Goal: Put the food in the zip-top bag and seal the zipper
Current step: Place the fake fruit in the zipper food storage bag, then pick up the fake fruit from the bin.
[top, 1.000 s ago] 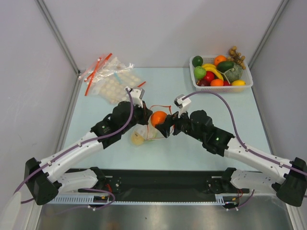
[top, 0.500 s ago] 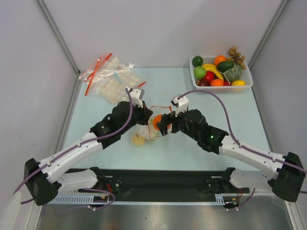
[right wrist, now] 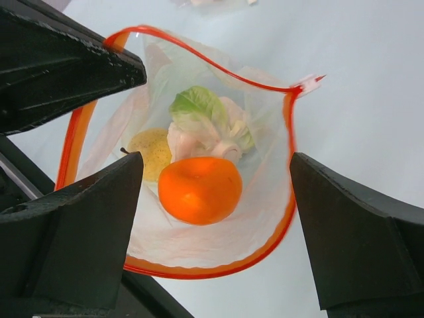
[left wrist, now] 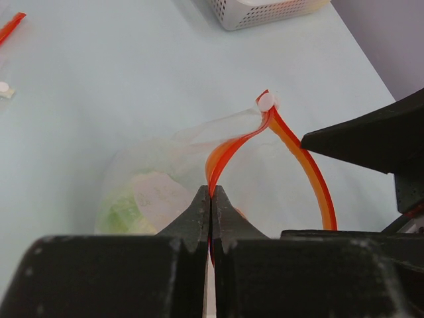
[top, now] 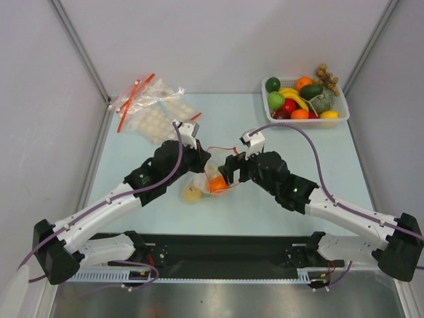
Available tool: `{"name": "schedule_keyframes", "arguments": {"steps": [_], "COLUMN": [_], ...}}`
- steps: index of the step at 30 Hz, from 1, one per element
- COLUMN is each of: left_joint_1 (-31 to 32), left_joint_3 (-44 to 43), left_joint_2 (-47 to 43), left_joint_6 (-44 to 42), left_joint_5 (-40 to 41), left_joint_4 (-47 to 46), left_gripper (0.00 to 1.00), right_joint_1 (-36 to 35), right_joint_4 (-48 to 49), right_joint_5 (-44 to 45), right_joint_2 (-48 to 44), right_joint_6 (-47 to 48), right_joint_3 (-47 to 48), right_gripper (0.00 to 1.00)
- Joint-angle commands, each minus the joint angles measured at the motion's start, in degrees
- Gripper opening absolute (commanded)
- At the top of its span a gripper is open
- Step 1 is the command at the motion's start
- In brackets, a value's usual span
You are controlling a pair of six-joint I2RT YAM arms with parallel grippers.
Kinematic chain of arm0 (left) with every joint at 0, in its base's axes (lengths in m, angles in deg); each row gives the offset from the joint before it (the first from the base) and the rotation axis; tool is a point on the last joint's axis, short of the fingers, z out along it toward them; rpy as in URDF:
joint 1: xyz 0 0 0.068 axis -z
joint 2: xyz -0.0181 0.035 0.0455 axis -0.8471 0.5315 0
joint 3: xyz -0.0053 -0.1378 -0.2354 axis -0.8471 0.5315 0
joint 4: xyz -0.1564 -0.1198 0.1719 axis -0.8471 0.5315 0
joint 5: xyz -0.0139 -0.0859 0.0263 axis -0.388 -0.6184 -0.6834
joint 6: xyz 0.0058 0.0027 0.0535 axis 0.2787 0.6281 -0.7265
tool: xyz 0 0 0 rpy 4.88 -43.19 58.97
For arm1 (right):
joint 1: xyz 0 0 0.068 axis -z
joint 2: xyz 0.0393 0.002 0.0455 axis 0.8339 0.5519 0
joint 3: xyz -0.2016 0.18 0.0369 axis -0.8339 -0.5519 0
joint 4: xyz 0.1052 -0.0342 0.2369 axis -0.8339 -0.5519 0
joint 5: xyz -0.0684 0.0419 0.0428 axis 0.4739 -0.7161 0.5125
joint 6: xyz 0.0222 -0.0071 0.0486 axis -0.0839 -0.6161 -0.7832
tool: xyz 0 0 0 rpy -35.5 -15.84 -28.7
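- While the orange (right wrist: pixel 199 189) sat in the right gripper (top: pixel 228 175) a second ago, it now lies inside the bag (right wrist: pixel 268 126), beside the pear (right wrist: pixel 151 152).
- That gripper is spread wide and empty above the bag's mouth.
- At the bag's rim, the left gripper (left wrist: pixel 211 197) still pinches the zipper (left wrist: pixel 301 162).

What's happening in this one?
The left gripper pinches the red-orange zipper strip of the clear floppy zip-top bag, holding its mouth open. The right gripper hangs open over that mouth. Inside lie a round orange fruit, a yellow pear and a pale leafy piece. More toy food sits in the white mesh basket at the far right. The zipper is not yet sealed.
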Motion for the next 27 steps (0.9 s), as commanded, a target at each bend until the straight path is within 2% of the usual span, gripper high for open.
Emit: {"name": "schedule_keyframes", "arguments": {"steps": [1, 3, 10, 13, 21, 27], "left_joint_1": [-0.29, -0.29, -0.29, -0.21, -0.29, -0.29], "left_joint_3": [-1.63, -1.54, -1.19, -1.1, -0.67, -0.84], "left_joint_2": [-1.77, -1.95, -3.0, -3.26, -4.41, -3.88], "left_joint_6": [0.26, 0.26, 0.26, 0.26, 0.26, 0.26], "left_joint_5": [0.2, 0.29, 1.78, 2.57, 2.83, 3.01], "left_joint_4": [-1.52, -1.6, -1.43, -1.43, -1.51, -1.34], "left_gripper": [0.0, 0.0, 0.0, 0.0, 0.0, 0.0], "right_joint_1": [-0.27, -0.27, 0.17, 1.22, 5.61, 9.73], "right_joint_4": [2.42, 3.65, 2.69, 2.86, 2.07, 1.63], "right_joint_5": [4.71, 6.03, 18.67, 20.79, 20.45, 16.77], "right_joint_2": [-4.87, -6.11, -8.92, -10.24, -8.93, -5.86], "right_joint_6": [0.37, 0.37, -1.29, -1.91, -4.19, -5.86], "right_joint_3": [-0.12, -1.0, -2.24, -3.03, -3.65, -3.38], "right_gripper": [0.96, 0.96, 0.96, 0.99, 0.99, 1.0]}}
